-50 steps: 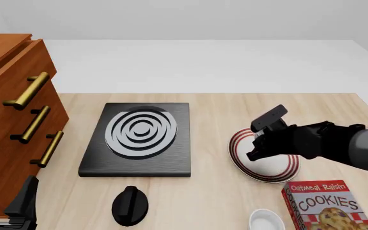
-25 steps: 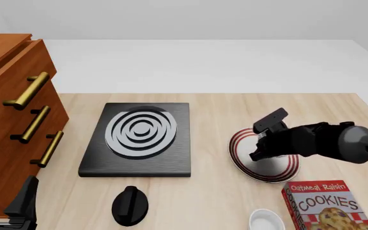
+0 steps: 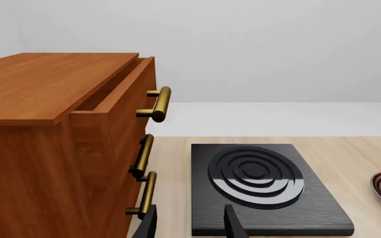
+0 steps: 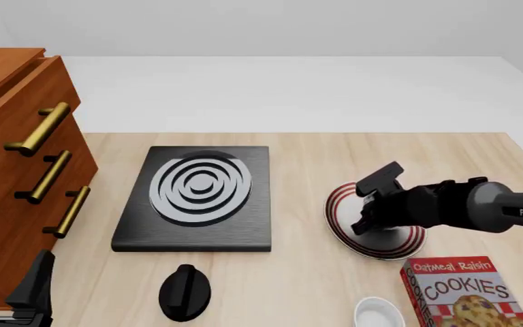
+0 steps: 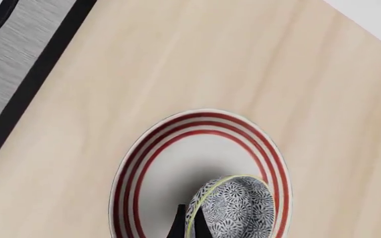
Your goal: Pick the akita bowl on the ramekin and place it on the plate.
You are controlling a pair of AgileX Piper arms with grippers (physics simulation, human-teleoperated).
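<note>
In the right wrist view the akita bowl (image 5: 235, 210), patterned grey inside with a pale rim, sits low over the near part of the red-striped plate (image 5: 170, 163). My right gripper (image 5: 189, 225) is shut on the bowl's rim, one finger inside and one outside. Seen from the front, the right gripper (image 4: 369, 219) and its arm cover the bowl above the plate (image 4: 336, 204). I cannot tell whether the bowl touches the plate. The white ramekin (image 4: 377, 314) stands bare at the front edge. My left gripper (image 4: 7, 278) (image 3: 190, 227) is open at the front left, holding nothing.
A black stove burner (image 4: 198, 194) lies left of the plate, with a black knob (image 4: 184, 291) in front of it. A wooden cabinet (image 4: 11, 170) with brass handles fills the left side. A cookies box (image 4: 462, 293) stands right of the ramekin.
The right arm has sunk lower over the plate, carrying the bowl down with it. The left arm has not moved.
</note>
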